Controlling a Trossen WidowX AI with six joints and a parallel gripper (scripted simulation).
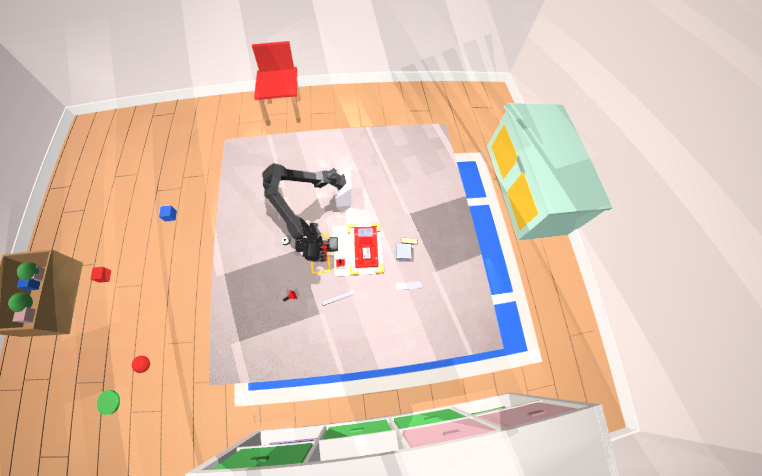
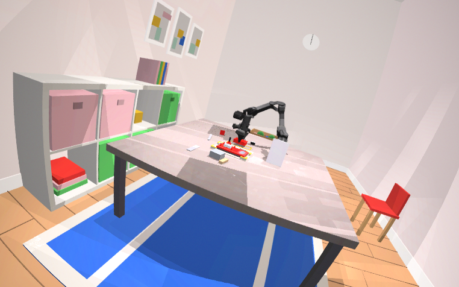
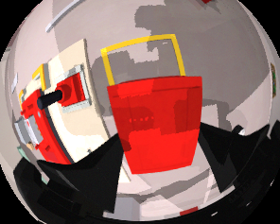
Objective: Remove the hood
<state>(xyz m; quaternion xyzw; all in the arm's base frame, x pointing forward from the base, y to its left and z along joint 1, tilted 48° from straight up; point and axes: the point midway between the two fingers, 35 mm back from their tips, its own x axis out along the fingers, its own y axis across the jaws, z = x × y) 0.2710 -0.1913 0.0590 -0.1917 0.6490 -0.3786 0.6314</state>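
Note:
The red hood [image 3: 153, 124] [image 2: 240, 141] is a flat-topped piece between the two black fingers of my gripper [image 3: 159, 130]. The gripper is shut on it. The marked area is a yellow outline [image 3: 142, 41] [image 1: 320, 272] on the table. In the wrist view the hood hides the near part of this outline. I cannot tell whether the hood touches the table. The red toy car [image 1: 357, 260] [image 2: 234, 149] [image 3: 49, 141] sits beside the marked area, on a white board with yellow corner marks. The arm partly hides the hood in the top view.
A red block with a black peg [image 3: 73, 91] [image 1: 340, 262] stands on the board between car and marked area. A grey block [image 1: 404, 251] [image 2: 217, 154] lies beyond the car. A white panel [image 1: 343, 196] [image 2: 277, 152] stands near the arm's base. A white bar [image 1: 337, 297] lies nearby.

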